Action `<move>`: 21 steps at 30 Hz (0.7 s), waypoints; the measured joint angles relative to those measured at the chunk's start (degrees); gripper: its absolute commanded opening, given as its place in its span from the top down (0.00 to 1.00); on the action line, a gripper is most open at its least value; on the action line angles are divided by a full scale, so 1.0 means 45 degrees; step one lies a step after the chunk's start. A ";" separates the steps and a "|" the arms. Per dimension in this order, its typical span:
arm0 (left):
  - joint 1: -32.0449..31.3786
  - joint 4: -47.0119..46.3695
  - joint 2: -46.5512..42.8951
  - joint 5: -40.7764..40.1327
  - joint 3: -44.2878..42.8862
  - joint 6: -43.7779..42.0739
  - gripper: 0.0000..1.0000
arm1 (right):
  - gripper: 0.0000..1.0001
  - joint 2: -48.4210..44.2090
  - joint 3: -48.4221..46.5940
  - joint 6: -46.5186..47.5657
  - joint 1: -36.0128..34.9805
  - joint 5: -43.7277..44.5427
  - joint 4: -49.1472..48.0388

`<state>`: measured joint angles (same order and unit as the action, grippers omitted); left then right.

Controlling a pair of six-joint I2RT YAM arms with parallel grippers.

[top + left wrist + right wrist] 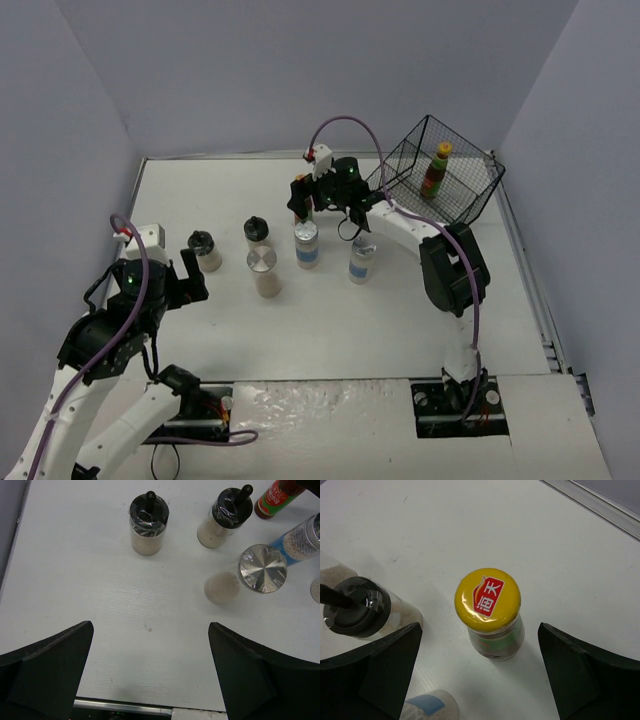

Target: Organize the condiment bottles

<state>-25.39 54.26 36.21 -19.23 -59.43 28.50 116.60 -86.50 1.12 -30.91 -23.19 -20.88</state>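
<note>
A dark sauce bottle with a yellow cap stands upright on the table. My right gripper is open above and around it, one finger on each side, touching nothing. From above, the right gripper hovers just behind the row of bottles. Another yellow-capped sauce bottle stands inside the wire basket. Two black-capped shakers and a silver-lidded jar stand ahead of my left gripper, which is open over bare table. Two more silver-lidded jars stand mid-table.
The black wire basket sits tilted at the back right corner, next to the right arm's elbow. Grey walls close in the left, back and right sides. The blue-labelled jar stands close under my right gripper's left finger.
</note>
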 measured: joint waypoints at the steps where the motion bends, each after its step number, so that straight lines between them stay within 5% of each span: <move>1: 0.0000 0.0008 0.0000 -0.0001 -0.0007 0.0002 0.03 | 0.06 0.0166 -0.0048 -0.0009 -0.0002 0.0061 -0.0144; 8: 0.0000 0.0122 0.0000 0.0002 -0.0007 0.0012 0.03 | 0.23 0.1071 -0.0331 -0.0145 -0.0076 0.0412 -0.0961; 21: 0.0000 0.0243 0.0015 0.0002 -0.0080 0.0046 0.03 | 0.28 0.1213 -0.0331 -0.0231 -0.0153 0.0777 -0.1921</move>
<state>-25.39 55.35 36.27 -19.22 -59.79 28.71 122.06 -87.99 0.08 -31.59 -19.70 -29.52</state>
